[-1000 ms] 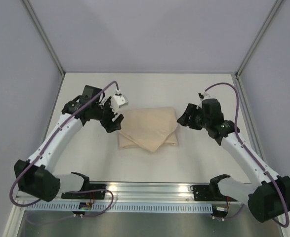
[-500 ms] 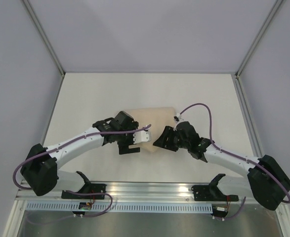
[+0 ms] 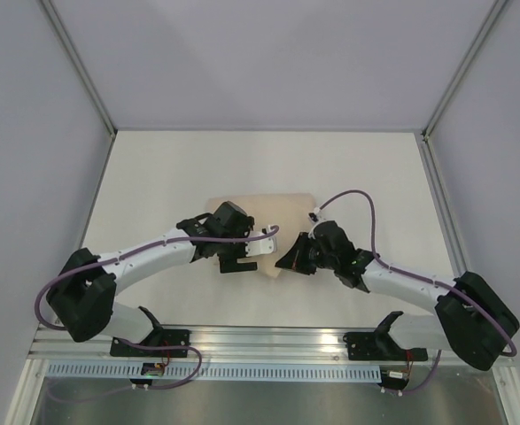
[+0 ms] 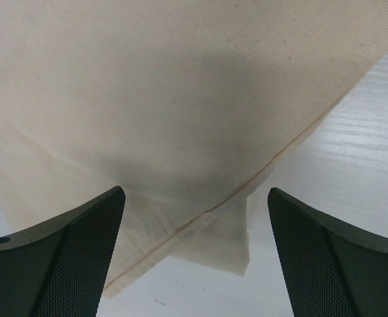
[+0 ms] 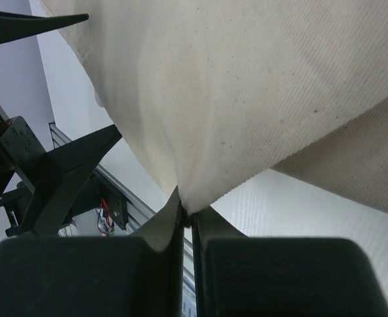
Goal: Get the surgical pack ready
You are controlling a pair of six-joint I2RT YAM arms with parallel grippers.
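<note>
Folded tan wrap sheet (image 3: pixel 273 211) at the middle of the white table (image 3: pixel 153 177), left gripper (image 3: pixel 240 261) spread wide just over the sheet's near edge, right gripper (image 3: pixel 286 262) pinched tight on the sheet's near corner, close beside the left one

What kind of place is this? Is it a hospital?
Probably not a hospital: it looks like a robot lab test booth. Plain grey walls close in a white table, two robot arms are bolted to a metal rail, and a folded tan cloth lies on the table.
</note>
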